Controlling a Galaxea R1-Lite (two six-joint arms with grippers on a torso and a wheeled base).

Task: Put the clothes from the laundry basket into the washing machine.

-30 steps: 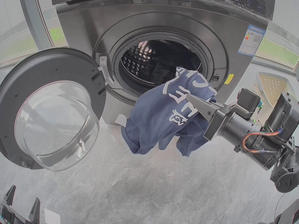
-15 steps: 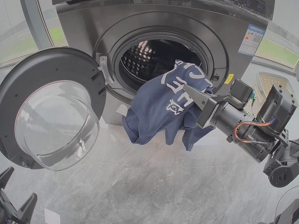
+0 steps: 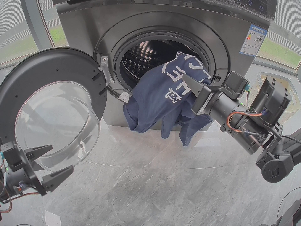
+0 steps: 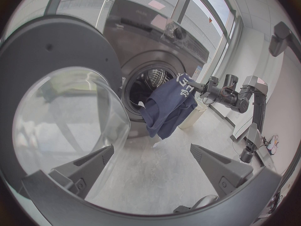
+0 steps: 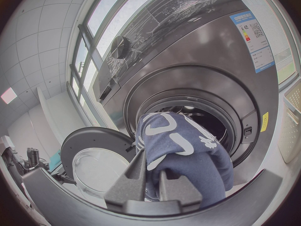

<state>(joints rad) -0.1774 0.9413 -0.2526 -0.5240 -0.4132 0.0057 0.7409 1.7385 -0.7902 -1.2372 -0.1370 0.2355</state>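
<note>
At 12 o'clock, one washing machine, its one door swung open toward 9. Before the drum mouth, one navy garment, hanging past the lower rim, pinched tight by the right gripper from 3 o'clock. At 8 o'clock, left gripper spread wide, well apart from the garment. One laundry basket at 3.

The right arm enters the head view from 4 o'clock, wrist stretched toward 10 o'clock, with the right gripper pinched tight on a navy shirt. The left gripper sits at 8 o'clock, fingers spread wide, aimed toward 2 o'clock.
</note>
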